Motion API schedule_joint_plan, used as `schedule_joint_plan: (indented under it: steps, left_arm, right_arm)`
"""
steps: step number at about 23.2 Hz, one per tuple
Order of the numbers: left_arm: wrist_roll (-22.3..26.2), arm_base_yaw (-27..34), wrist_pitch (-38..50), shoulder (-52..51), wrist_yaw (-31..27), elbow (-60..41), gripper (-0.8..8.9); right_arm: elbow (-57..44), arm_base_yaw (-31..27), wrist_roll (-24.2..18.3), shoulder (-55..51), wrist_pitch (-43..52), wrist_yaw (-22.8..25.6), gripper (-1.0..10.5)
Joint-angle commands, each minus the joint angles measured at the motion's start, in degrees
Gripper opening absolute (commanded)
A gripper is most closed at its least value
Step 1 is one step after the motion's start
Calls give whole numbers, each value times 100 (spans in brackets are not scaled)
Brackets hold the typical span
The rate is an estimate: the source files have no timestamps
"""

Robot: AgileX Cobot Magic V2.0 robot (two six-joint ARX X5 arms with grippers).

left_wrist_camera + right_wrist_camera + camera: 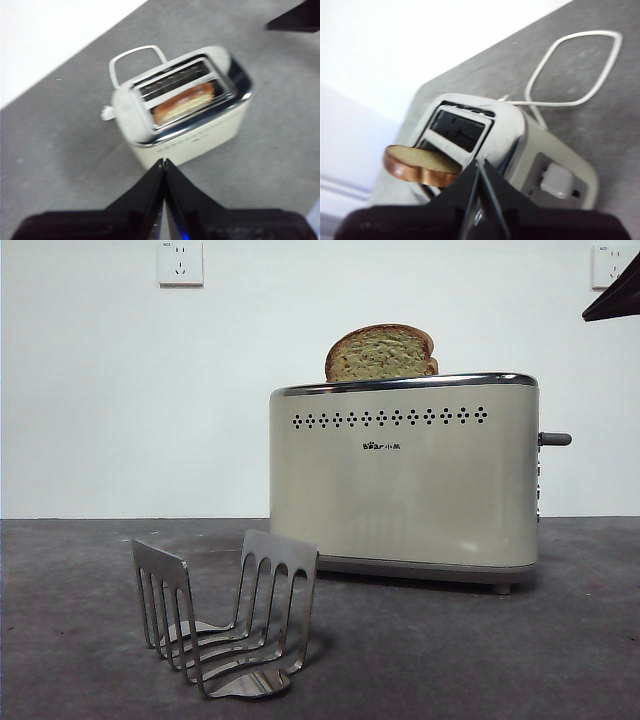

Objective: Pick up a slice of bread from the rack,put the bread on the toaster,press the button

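Atop the toaster (404, 475), the slice of bread (381, 352) stands in a slot, its rounded top showing; the rack (226, 611) sits in front, apart. Left wrist view: the left gripper (163, 162) hangs above the toaster, jaws together, empty. Right wrist view: the right gripper (480, 163) likewise, pinched closed near the button (555, 181).

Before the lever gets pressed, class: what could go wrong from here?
1. The slice of bread stands high out of the toaster; it may jam or tilt when lowered.
2. The button is a short knob; the shut right pincer above that end could slip off.
3. A sideways push might shove the toaster towards the rack.
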Motion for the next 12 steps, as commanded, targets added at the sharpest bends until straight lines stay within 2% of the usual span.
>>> schedule_joint_plan:
  steps: [1,12]
  left_arm:
    - [-254,11,22,-26,153,-13,-4]
    - [-420,7,11,-184,315,-531,-4]
  right_arm:
    - [-11,-70,289,372,188,-393,-8]
    - [-11,-59,302,1381,284,-546,-8]
